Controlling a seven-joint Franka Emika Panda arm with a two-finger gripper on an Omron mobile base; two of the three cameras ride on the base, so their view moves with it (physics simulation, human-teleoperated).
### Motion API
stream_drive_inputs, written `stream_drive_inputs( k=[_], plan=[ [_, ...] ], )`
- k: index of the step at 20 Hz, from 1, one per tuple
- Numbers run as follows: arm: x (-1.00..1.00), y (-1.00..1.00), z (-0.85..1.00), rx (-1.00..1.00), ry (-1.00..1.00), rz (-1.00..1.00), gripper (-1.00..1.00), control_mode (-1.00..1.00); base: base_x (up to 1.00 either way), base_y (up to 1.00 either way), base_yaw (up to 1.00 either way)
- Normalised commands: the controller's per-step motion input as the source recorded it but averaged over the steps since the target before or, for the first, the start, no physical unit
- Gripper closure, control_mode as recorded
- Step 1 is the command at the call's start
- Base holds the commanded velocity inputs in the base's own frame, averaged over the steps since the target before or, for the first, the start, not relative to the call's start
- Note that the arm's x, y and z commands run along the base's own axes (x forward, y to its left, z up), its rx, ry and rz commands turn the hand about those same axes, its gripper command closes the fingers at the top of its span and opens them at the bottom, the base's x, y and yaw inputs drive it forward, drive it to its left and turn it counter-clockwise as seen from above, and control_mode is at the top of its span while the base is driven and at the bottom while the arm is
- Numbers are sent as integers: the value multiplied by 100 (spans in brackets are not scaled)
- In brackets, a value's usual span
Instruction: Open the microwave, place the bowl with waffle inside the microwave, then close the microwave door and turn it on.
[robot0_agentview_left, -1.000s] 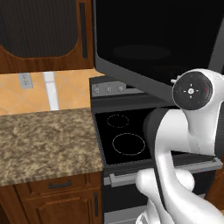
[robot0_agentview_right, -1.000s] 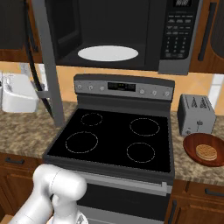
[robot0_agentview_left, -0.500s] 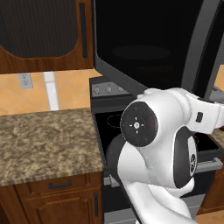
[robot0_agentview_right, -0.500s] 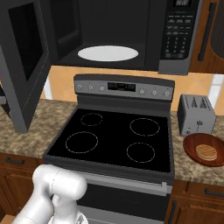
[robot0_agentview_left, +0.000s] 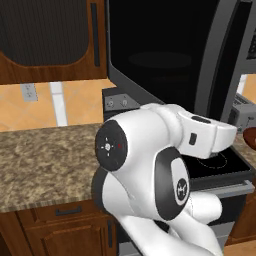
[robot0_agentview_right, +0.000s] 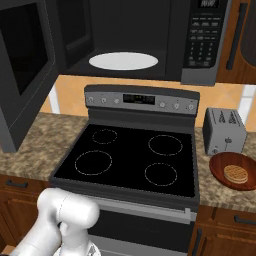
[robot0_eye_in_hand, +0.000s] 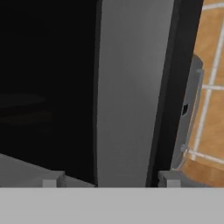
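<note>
Speckled brown granite worktop (robot0_agentview_right: 40, 142) over wooden cabinets, split by a black glass-top stove (robot0_agentview_right: 132, 159). On the right stretch: small grey toaster (robot0_agentview_right: 225, 131) at the back, reddish-brown bowl with a golden grid waffle (robot0_agentview_right: 234, 171) just in front. Left stretch bare stone.

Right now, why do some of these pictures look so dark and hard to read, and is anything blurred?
Left base view: the microwave door is a near-black pane with only a faint reflection, and the white arm blocks the foreground. Right base view: evenly lit and sharp; the turntable plate glows white in the dark cavity, and the bowl with waffle reads clearly. Hand view: soft and blurry, very close to the door's grey frame.
</note>
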Motion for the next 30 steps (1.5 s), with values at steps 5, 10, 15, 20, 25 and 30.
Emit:
stream_drive_inputs(
  k=[5, 10, 15, 20, 25, 30],
  plan=[
    [-41, 11, -6, 0, 0, -1, -100, -100, 0, 0, 0],
    [-96, -47, -9, 7, 0, 11, -100, -100, 0, 0, 0],
    [-75, -46, 0, 17, -1, 46, -100, -100, 0, 0, 0],
    [-33, -46, 0, 30, 8, 45, -100, -100, 0, 0, 0],
    [7, -25, 0, 67, 34, 46, -100, -100, 0, 0, 0],
    [30, -11, -1, 86, 37, 42, -100, -100, 0, 0, 0]
  ],
)
